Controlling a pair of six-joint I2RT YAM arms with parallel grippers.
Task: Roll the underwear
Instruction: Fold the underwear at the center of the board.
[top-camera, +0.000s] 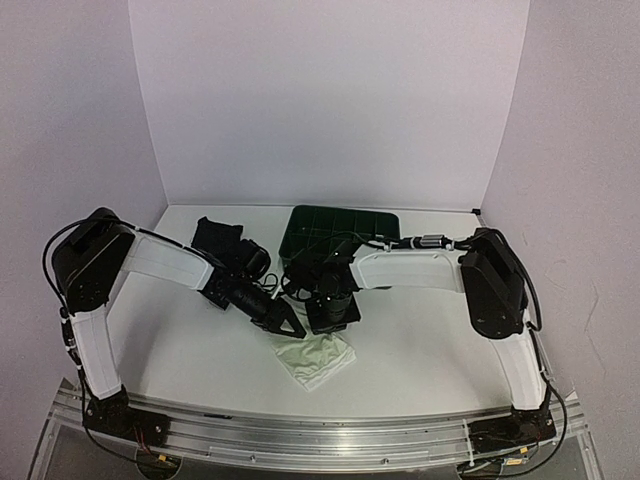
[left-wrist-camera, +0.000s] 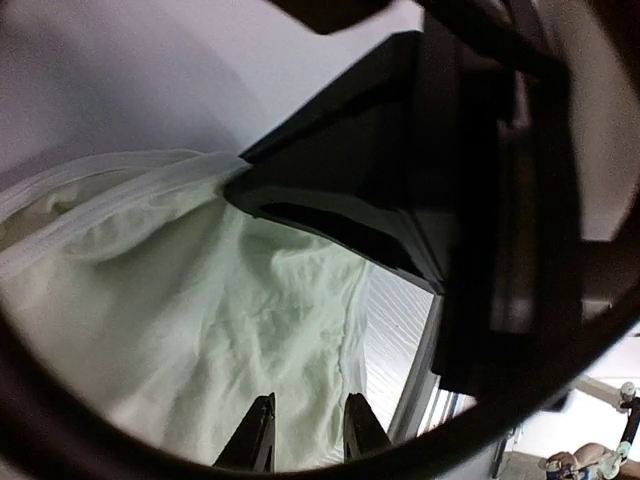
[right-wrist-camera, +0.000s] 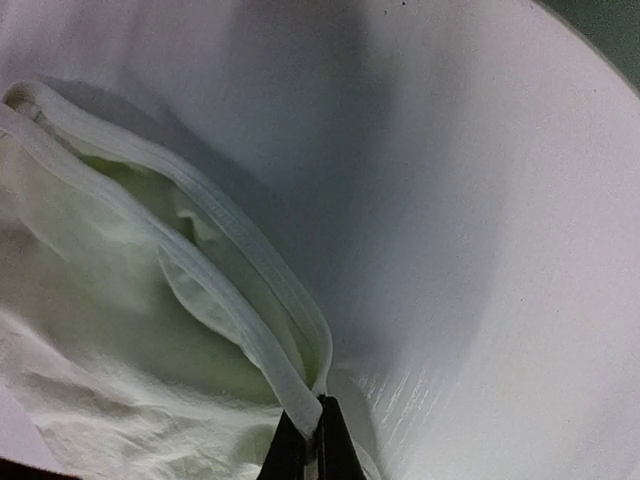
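The right pincer (right-wrist-camera: 312, 410) is pressed together on the stitched waistband (right-wrist-camera: 235, 275) of the white underwear (top-camera: 316, 358), pinching that band at its edge. From the tips the band runs up and to the left in a double fold, with the crumpled pale body of the garment to the left of the tips and bare surface to their right.

The left pincer (left-wrist-camera: 310, 402) stands just beside the right one, on its left, with its fingers (left-wrist-camera: 258, 435) parted a little and the same pale cloth showing in the gap. Whether the tips touch the cloth cannot be told. The dark body of the right pincer fills the space ahead of it and to its right.

From above, most of the garment lies on the near side of both pincers, flat on a white table (top-camera: 440, 345). Plain white walls (top-camera: 330, 100) close the table on the left, far and right sides. Beyond the pincers a green tray (top-camera: 340, 214) sits near the far wall, with black underwear (top-camera: 214, 234) to its left. Open table lies left and right of the pincers, and a metal rail (top-camera: 320, 440) runs along the near edge.
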